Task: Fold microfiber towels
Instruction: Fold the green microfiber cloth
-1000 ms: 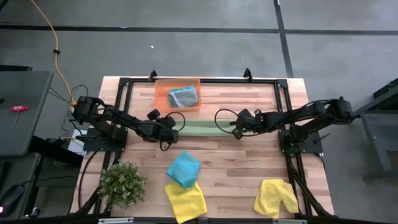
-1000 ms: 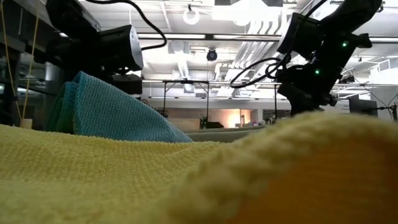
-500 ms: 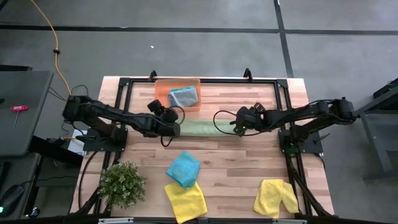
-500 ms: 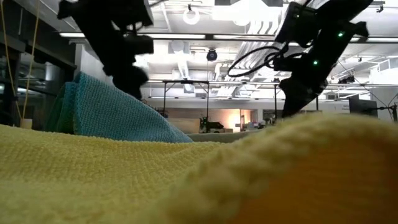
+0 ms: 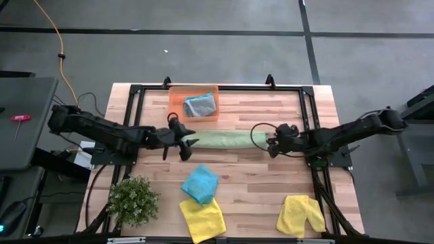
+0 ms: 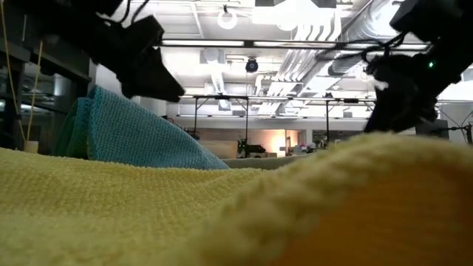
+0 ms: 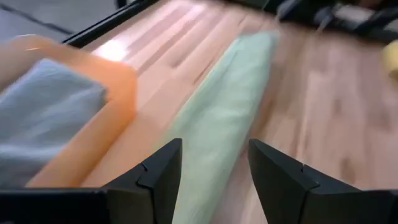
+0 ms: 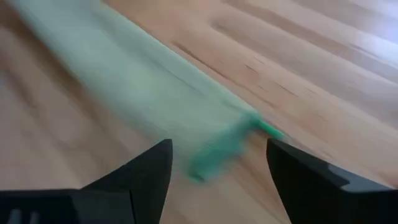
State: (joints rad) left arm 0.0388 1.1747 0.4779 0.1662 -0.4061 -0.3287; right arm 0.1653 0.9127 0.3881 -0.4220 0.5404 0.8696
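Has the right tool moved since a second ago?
Yes. The right tool has backed toward the table's right frame rail, off the light green towel.

Two dark, black-cabled jointed arms

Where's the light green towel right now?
High view: the light green towel lies stretched flat mid-table, just below the orange tray, between the left hand and right hand.

Yellow towel: fills low view foreground, hides the bench top. Green towel: motion-blurred in both wrist views, far end cut off in the right one. Grey towel: blurred, cropped at edge.
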